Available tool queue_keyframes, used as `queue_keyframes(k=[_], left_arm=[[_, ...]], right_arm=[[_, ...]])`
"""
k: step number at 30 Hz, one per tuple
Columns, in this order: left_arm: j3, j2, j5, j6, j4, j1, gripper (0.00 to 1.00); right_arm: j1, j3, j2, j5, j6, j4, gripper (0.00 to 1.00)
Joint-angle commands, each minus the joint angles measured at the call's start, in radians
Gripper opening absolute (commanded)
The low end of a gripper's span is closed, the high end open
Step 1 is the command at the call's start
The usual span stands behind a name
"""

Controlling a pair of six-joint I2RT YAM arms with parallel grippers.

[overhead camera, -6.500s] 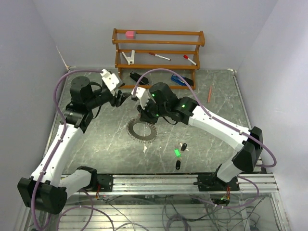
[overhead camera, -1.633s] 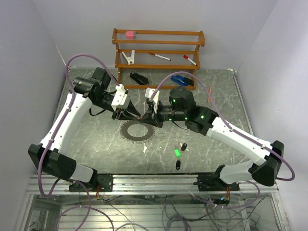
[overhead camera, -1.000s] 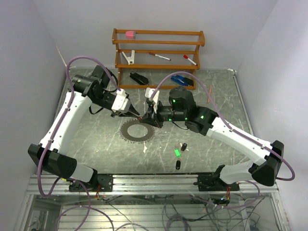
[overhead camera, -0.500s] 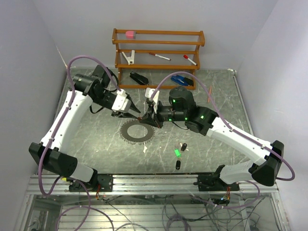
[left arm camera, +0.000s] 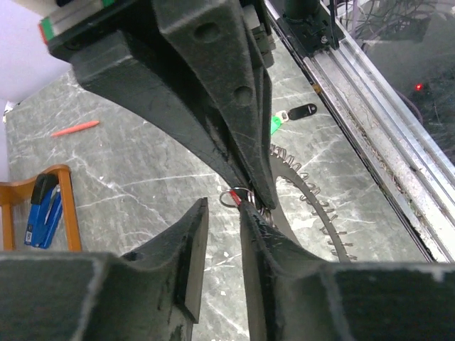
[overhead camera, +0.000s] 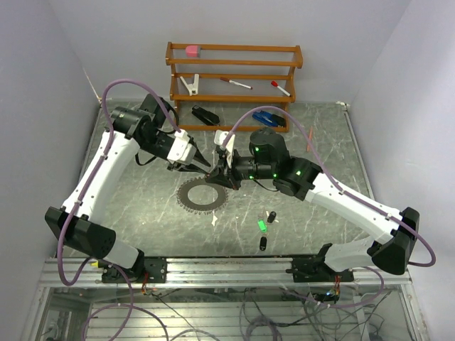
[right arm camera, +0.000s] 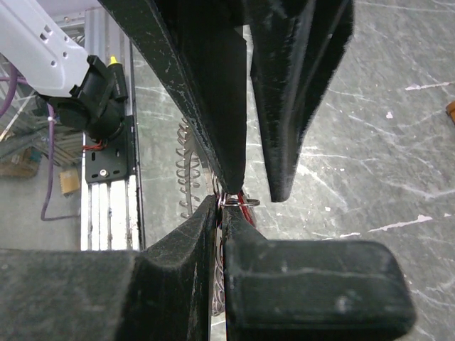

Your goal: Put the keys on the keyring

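The keyring comes first: its rim sits pinched at the very tips of my right gripper [right arm camera: 219, 206], whose fingers are pressed together on it, with the ring's small wire loop [left arm camera: 229, 195] poking out past them. That arm has not shifted over the last second.

The change is on my other side. My left gripper [overhead camera: 205, 163] has drawn its tips across and slightly down toward the table. It now faces the right tips nearly nose to nose, just beside the loop rather than on it. Its fingers stand a little apart with nothing between them.

I judge this to be a regrip: I have let go of the loop end and am lining up for a cleaner bite, so the keyring hangs from my right fingers alone.

Straight below both sets of tips, a touch toward my bases, the keyring [overhead camera: 184, 197] hangs in the air. It is lifted off the table, and no key is threaded on it.

Further out, on the base side of my right gripper, the green key [overhead camera: 261, 225] and two black keys [overhead camera: 262, 244] wait on the table.

So the task has barely started. The loop must still be caught and opened against the ring's rim.
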Motion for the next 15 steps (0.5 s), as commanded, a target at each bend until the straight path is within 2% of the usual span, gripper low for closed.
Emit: queue_keyframes(k=[1, 5, 15], left_arm=[[0.042, 0.0, 0.051, -0.02, -0.014, -0.013, 0.4], [0.054, -0.003, 0.025, -0.013, -0.015, -0.018, 0.48], [0.027, -0.01, -0.025, 0.027, -0.015, -0.07, 0.54]], right_arm=[[0.001, -0.003, -0.014, -0.005, 0.012, 0.042, 0.0], [0.002, -0.005, -0.019, -0.002, 0.012, 0.046, 0.0], [0.003, 0.024, -0.001, 0.003, -0.02, 0.004, 0.0]])
